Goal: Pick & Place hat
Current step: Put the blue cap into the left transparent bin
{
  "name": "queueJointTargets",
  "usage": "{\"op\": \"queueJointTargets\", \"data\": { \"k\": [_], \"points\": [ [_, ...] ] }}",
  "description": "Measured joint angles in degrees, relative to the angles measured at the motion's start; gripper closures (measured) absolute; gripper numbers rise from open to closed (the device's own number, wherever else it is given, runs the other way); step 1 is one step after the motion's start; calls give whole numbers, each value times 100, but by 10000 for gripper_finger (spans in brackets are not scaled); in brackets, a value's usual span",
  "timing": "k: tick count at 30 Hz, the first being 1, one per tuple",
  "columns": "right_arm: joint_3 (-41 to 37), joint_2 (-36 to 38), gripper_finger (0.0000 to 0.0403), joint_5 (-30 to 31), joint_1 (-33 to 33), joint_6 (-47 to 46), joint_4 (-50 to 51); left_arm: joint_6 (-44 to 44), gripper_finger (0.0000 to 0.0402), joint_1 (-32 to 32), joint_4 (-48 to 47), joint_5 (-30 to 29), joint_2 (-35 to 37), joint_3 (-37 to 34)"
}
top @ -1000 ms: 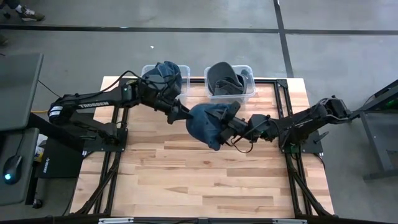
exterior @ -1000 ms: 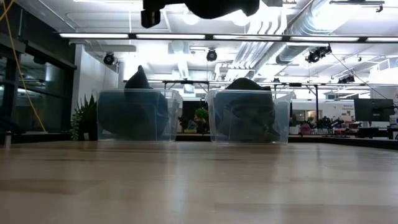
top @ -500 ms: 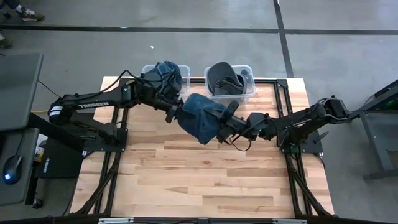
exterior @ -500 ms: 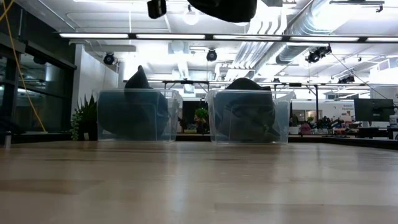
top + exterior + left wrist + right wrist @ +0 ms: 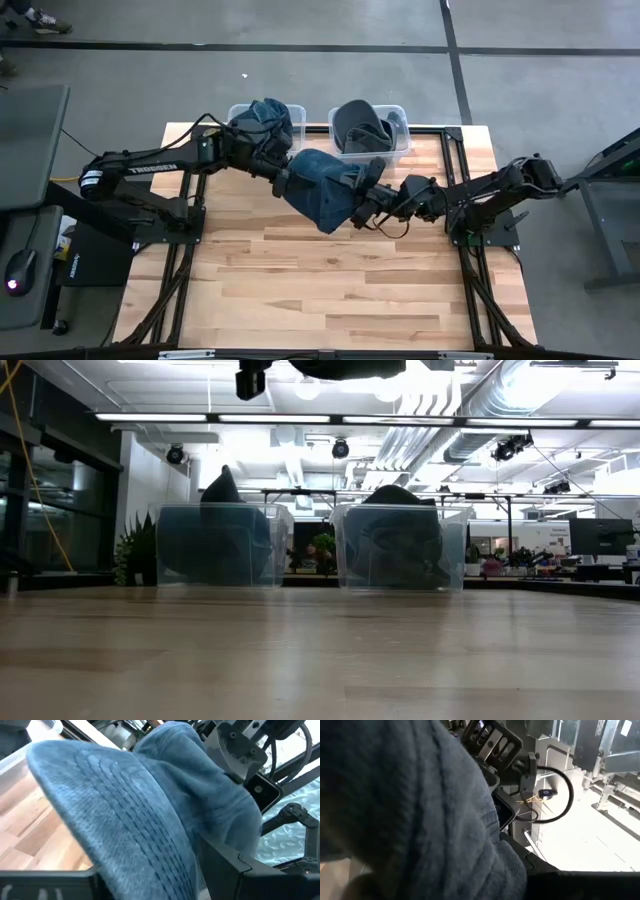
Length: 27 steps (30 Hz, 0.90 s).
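Above the table's (image 5: 330, 290) far middle, a blue hat (image 5: 325, 187) is being held aloft: left gripper (image 5: 282, 181) part open around its left edge, right gripper (image 5: 366, 200) pressed on its right. Edges are best kept level while being carried toward the far-left bin (image 5: 238, 112).

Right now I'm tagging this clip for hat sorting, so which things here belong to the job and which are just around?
Job:
- blue hat, held aloft between both arms
- left gripper, on hat
- right gripper, shut on hat
- left bin, blue hats
- right bin, dark hats

Around:
- wooden table
- potted plant
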<state>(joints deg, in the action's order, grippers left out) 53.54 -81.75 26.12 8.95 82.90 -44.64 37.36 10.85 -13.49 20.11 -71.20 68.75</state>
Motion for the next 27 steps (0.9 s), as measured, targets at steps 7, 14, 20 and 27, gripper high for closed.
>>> {"op": "queueJointTargets", "data": {
  "k": [7, 14, 20, 27],
  "points": [
    [0, -1, 403, -44, -268, -432, 107, -324, 267, 0, -62, -122, 4, 0],
    [0, 0, 403, -116, -267, -447, 200, -683, 387, 0, -49, -293, 4, 0],
    [0, -1, 398, -34, -252, -601, 262, -780, 394, 0, -212, -527, 4, 0],
    [0, -1, 348, 60, -228, -944, 245, -844, 396, 0, -309, -552, 7, 0]
  ]
}}
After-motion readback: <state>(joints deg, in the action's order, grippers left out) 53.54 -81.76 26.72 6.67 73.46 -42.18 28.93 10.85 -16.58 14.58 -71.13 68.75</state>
